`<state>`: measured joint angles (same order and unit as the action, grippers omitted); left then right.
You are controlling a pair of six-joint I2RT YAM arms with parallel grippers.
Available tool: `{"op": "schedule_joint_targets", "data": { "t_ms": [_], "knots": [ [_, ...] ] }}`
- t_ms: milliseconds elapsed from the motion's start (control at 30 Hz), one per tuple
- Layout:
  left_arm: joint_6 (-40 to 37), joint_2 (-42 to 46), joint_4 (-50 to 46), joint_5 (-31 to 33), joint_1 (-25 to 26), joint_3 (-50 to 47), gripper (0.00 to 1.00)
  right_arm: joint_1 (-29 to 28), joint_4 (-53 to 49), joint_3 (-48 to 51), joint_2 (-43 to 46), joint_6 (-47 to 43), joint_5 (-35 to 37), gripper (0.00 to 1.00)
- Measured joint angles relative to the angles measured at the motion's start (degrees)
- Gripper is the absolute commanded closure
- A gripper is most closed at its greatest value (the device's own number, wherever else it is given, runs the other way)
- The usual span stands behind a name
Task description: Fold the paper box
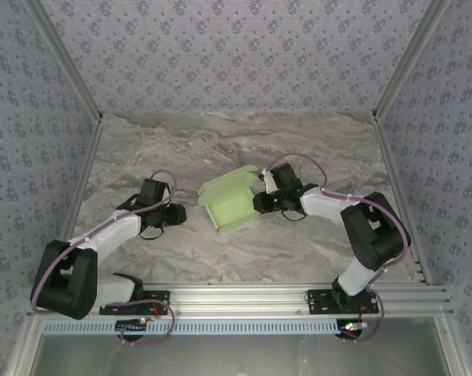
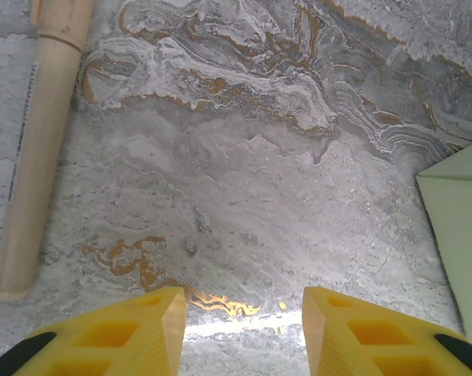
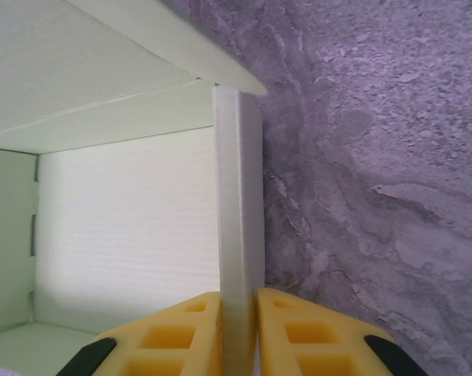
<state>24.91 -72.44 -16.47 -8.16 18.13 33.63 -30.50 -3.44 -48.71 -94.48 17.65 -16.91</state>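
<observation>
Yellow right claw (image 3: 239, 304) pinching the box (image 3: 126, 227) by one upright wall, box sitting open at the middle of the table (image 1: 181, 258), its far flap standing open, left claw (image 2: 243, 309) hanging spread over bare marble, stick (image 2: 40, 149) beside it running out of frame.

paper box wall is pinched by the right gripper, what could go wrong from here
The right gripper pinches one thin wall of the paper box; a hard pull could crease or tear it. The left gripper hangs open beside the box, not touching it, so the box may slide or tip on the table.
</observation>
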Motion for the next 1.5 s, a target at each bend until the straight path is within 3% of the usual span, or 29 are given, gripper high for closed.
{"op": "schedule_joint_targets", "data": {
  "t_ms": [400,633,800,1067,1500],
  "knots": [
    [-0.2,0.0,0.02,0.0,0.0,0.0,0.57,-7.93,-9.42,-5.42,-0.26,-0.52,17.62,0.88],
    [-0.24,-0.11,0.07,0.0,0.0,0.0,0.57,-13.29,-16.59,-11.15,-4.24,0.2,30.36,0.88],
    [-0.37,-0.11,0.07,0.0,0.0,0.0,0.57,-15.17,-19.15,-13.49,-6.29,1.05,35.67,0.88],
    [-0.42,-0.11,0.07,0.0,0.0,0.0,0.57,-15.17,-20.15,-13.81,-6.51,1.4,37.07,0.82],
    [-0.39,-0.11,0.04,0.0,0.0,0.0,0.57,-12.02,-19.76,-13.81,-1.7,2.45,31.19,0.66]
  ]
}}
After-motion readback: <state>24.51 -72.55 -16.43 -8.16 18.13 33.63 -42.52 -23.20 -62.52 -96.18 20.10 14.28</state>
